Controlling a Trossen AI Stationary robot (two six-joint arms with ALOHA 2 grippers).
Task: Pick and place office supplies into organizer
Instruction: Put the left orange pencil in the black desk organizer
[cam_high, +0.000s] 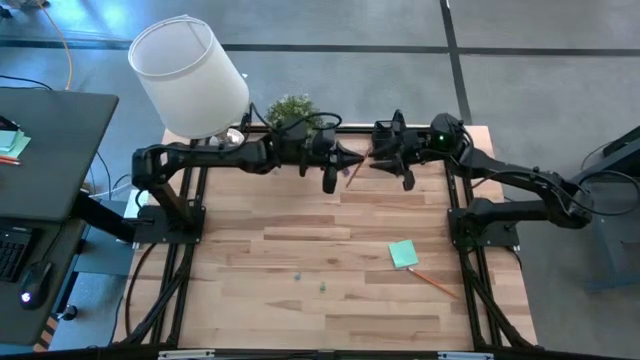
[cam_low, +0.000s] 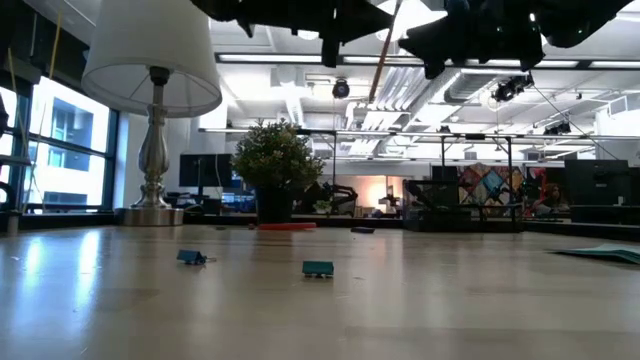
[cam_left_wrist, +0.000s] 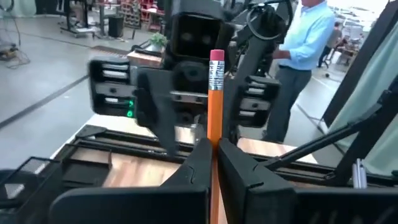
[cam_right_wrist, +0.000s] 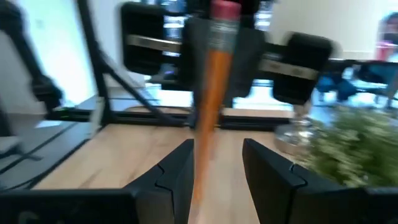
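An orange pencil (cam_left_wrist: 215, 102) with a pink eraser (cam_left_wrist: 216, 56) is held high above the far middle of the table. My left gripper (cam_high: 345, 160) reaches in from the left and is shut on it. My right gripper (cam_high: 375, 160) faces it from the right, open; in the right wrist view the pencil (cam_right_wrist: 210, 93) stands in its gap, close to one finger (cam_right_wrist: 177, 171). A second pencil (cam_high: 433, 281) and a mint-green sticky-note pad (cam_high: 403, 253) lie flat on the table at the near right. Red scissors (cam_low: 285, 226) lie by the plant. The organizer is not plainly seen. My left gripper pinches the pencil's shaft (cam_left_wrist: 214, 140) between its two fingers, which come level from the table's left and lie across it. The pencil is lifted clear of the table, near upright and a little tilted (cam_low: 385, 50), its eraser end standing out past the fingers. My right gripper: I cannot tell whether its finger touches the pencil.
A white-shaded lamp (cam_high: 190, 75) stands at the far left and a potted plant (cam_high: 292, 110) at the far edge, just behind the grippers. Two small pieces (cam_high: 297, 278) (cam_high: 322, 286) lie on the near middle of the wooden table (cam_high: 300, 220). A person stands beyond the table (cam_left_wrist: 305, 50).
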